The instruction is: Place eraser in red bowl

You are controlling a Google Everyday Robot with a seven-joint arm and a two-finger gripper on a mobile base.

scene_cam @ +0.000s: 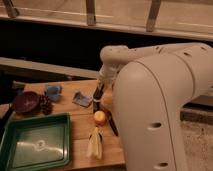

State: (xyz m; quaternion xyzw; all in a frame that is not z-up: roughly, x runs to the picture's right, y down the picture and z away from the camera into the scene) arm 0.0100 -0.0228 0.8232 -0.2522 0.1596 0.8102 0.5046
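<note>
One clenched pincer [98, 96] hangs over the wooden table [80, 127]; eraser unseen.

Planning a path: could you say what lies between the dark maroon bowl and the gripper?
Camera view: dark grapes, then a flat grey-blue pouch beside the shut gripper.

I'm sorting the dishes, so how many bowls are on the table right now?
1: the dark maroon bowl at the table's left end, above the green tray. A red bowl may be hidden behind the robot's arm. The gripper hangs over the table's middle, fingers shut.
</note>
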